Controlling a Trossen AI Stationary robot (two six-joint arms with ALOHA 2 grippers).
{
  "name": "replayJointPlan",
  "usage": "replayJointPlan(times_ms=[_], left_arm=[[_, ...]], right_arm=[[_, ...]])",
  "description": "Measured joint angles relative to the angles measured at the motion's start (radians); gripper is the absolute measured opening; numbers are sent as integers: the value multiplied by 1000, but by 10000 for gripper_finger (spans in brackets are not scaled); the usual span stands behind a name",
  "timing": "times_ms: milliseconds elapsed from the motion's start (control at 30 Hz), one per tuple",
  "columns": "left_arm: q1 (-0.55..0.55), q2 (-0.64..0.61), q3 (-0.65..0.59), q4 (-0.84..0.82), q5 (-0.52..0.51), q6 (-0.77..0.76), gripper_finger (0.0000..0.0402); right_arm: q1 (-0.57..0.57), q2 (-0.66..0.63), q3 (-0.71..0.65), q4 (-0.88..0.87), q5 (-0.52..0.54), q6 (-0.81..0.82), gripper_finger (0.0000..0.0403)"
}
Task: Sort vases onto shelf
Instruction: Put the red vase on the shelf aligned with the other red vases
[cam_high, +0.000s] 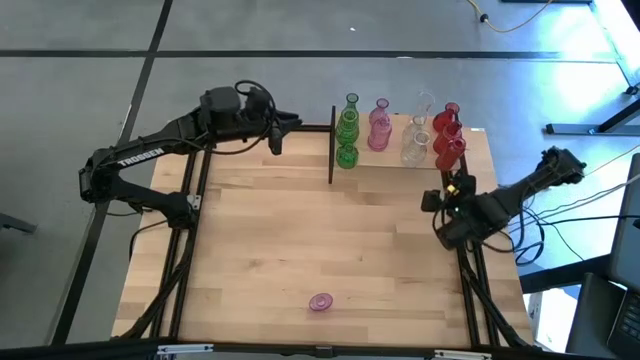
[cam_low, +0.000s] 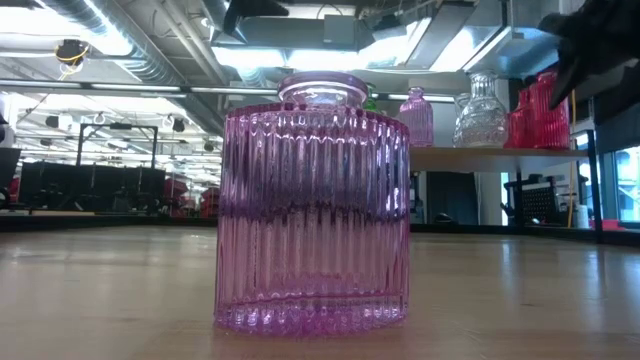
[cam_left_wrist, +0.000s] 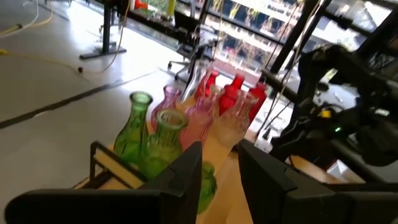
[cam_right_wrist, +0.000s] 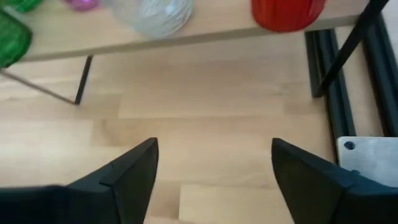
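A ribbed pink vase (cam_high: 320, 301) stands alone on its base near the table's near edge and fills the low view (cam_low: 313, 205). The shelf (cam_high: 385, 159) sits at the far edge and carries green vases (cam_high: 347, 131), pink vases (cam_high: 379, 125), clear vases (cam_high: 415, 141) and red vases (cam_high: 448, 136), all upright. My left gripper (cam_high: 277, 140) hovers open just left of the shelf's black post; its wrist view (cam_left_wrist: 221, 155) looks along the row of vases. My right gripper (cam_high: 433, 205) is open and empty over the table, in front of the shelf's right end (cam_right_wrist: 214, 149).
Black frame rails (cam_high: 185, 250) run along the table's left and right sides. The wooden tabletop (cam_high: 300, 220) between the shelf and the lone pink vase is bare. From the right wrist view, the shelf's board (cam_right_wrist: 186, 34) stands on thin black legs (cam_right_wrist: 81, 90) above the tabletop.
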Motion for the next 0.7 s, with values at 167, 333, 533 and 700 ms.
replayJointPlan(times_ms=[167, 333, 533, 700], left_arm=[[0, 0, 0, -53, 0, 3, 98], [0, 0, 0, -84, -1, 93, 98], [12, 18, 1, -105, -40, 190, 98], [54, 89, 1, -118, -30, 177, 98]], right_arm=[[44, 31, 10, -1, 4, 17, 229], [41, 59, 15, -1, 41, 11, 85], [38, 66, 51, 0, 138, -7, 18], [13, 64, 58, 0, 92, -42, 5]])
